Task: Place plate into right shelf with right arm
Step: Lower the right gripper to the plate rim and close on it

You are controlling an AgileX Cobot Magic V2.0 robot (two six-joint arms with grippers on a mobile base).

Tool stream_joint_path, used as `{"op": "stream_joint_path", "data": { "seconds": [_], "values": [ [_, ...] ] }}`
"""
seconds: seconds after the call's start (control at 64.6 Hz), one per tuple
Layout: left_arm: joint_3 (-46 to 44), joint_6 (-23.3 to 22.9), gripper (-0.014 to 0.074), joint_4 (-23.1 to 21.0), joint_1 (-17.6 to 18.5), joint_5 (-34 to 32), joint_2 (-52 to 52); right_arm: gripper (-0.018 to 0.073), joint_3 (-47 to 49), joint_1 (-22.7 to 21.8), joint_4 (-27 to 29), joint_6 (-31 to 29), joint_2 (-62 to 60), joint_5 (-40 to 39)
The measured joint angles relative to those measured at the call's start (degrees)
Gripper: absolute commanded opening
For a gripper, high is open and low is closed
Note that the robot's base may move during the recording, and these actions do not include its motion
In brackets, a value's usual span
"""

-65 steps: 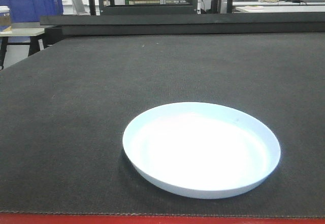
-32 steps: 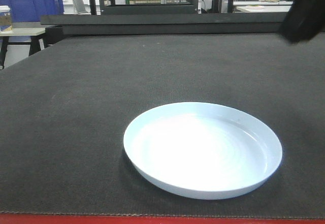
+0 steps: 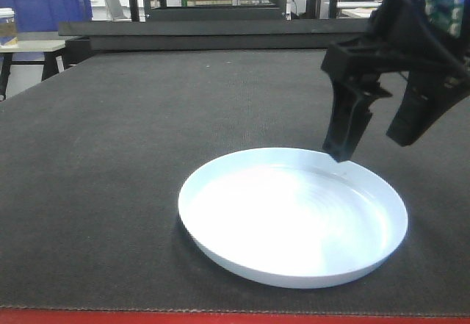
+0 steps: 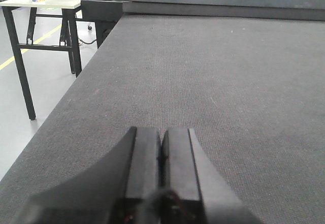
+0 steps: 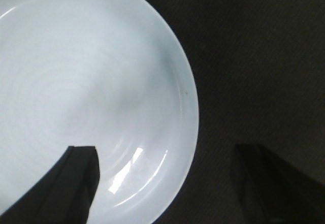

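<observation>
The pale blue-white plate (image 3: 294,217) lies flat on the dark matting near the table's front edge. My right gripper (image 3: 367,148) hangs over its far right rim, open and pointing down. One finger (image 3: 345,126) is just above the rim's inner side and the other (image 3: 415,114) is outside it. In the right wrist view the plate (image 5: 91,82) fills the left, and the open right gripper (image 5: 163,153) straddles its rim without holding it. My left gripper (image 4: 161,130) is shut and empty, low over bare matting. The right shelf is out of view.
A raised dark ledge (image 3: 220,34) runs along the table's far end. The table's red front edge (image 3: 220,317) is just below the plate. A side table (image 4: 45,3) with a blue bin (image 3: 51,8) stands off the matting's left edge.
The right arm has come in from the upper right and dropped down to the plate's far right rim. The plate has stayed where it was.
</observation>
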State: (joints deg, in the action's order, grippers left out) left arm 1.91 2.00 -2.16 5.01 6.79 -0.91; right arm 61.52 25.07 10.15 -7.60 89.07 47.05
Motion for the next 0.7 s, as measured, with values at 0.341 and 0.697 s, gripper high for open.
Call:
{"op": "stream_joint_path", "data": {
  "seconds": [0.341,0.697],
  "values": [
    [0.00,0.00,-0.0047,0.00,0.00,0.00,0.00,0.0621,0.00,0.00,0.11,0.00,4.65,-2.54],
    [0.00,0.00,-0.0047,0.00,0.00,0.00,0.00,0.0457,0.32,0.00,0.20,0.46,7.20,-2.66]
  ]
}}
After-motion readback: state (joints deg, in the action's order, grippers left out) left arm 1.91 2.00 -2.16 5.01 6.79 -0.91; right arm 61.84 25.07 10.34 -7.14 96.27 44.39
